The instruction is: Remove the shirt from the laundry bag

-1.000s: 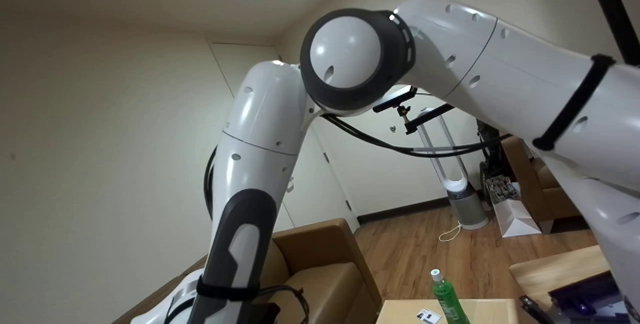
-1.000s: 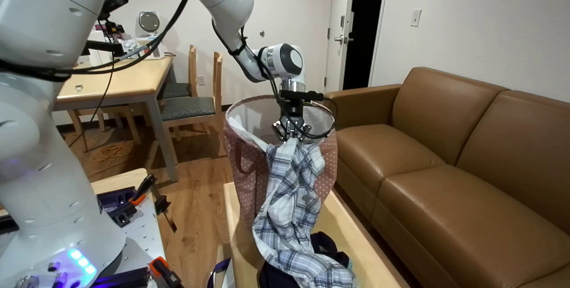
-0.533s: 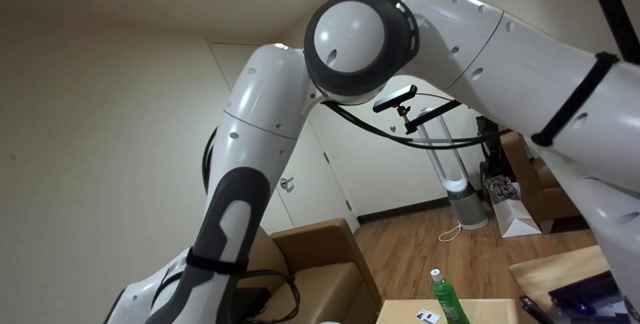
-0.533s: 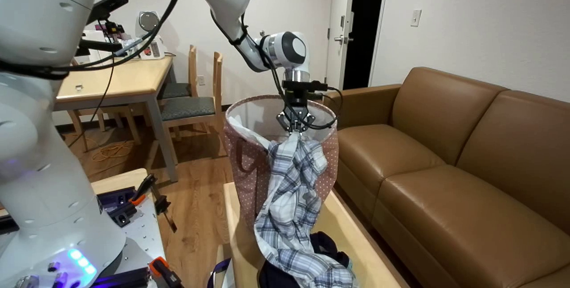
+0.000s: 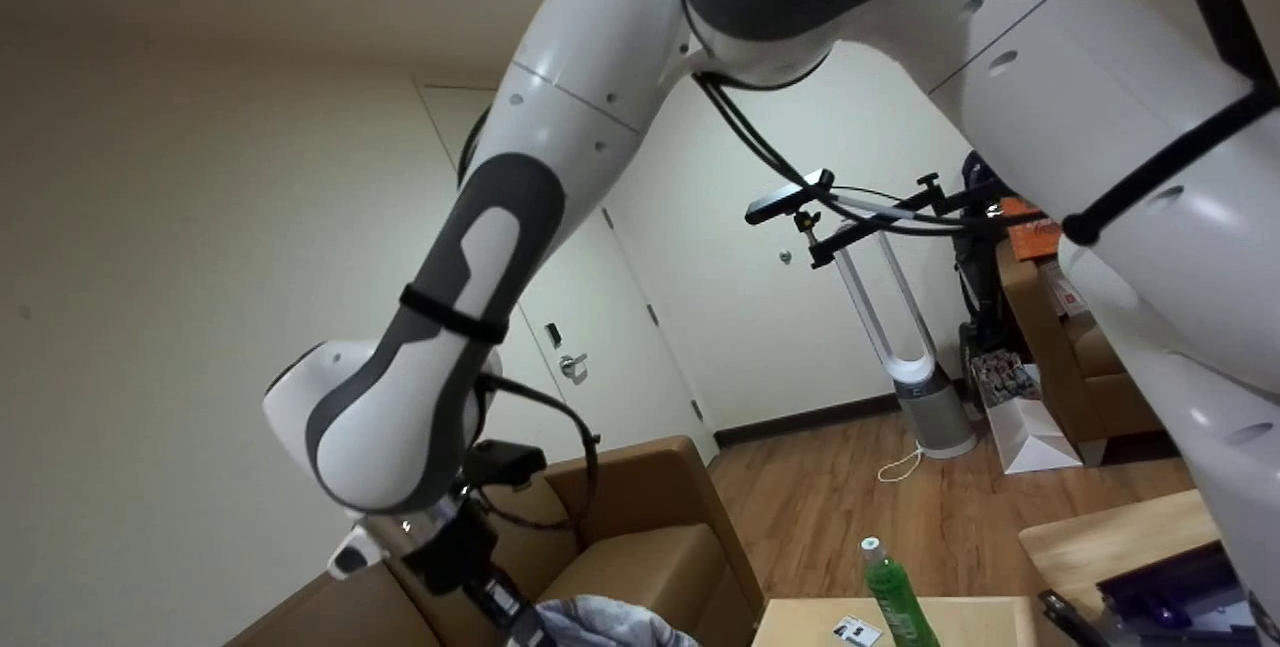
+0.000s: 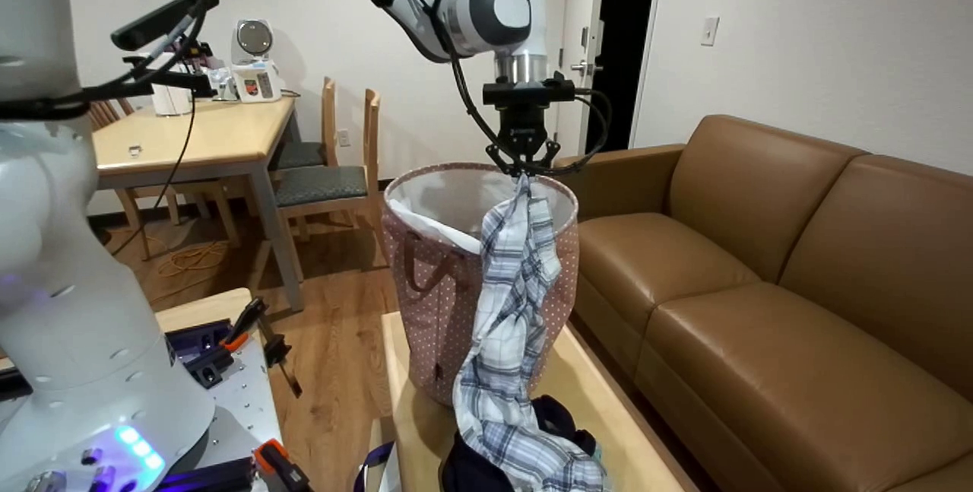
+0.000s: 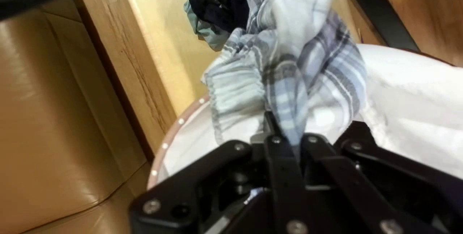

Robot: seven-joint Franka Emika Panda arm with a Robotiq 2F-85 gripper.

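Set before pale walls [image 6: 821, 36]; showing a blue-and-white plaid shirt [image 6: 504, 321] pinched at one end in a claw [image 6: 523, 171] clamped tightly together above a dotted pink laundry bag [image 6: 435, 325]; trailing down outside the bag onto dark clothing [image 6: 559, 417] on a pale wooden desk [image 6: 418, 439]; flanked by a brown sofa [image 6: 676, 249].

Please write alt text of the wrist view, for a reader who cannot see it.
Black jaws clamp a plaid shirt that spills past the edge of an open, white-lined laundry bag. At the top, dark and pale green clothes lie on a wooden table; a brown sofa fills the left side.
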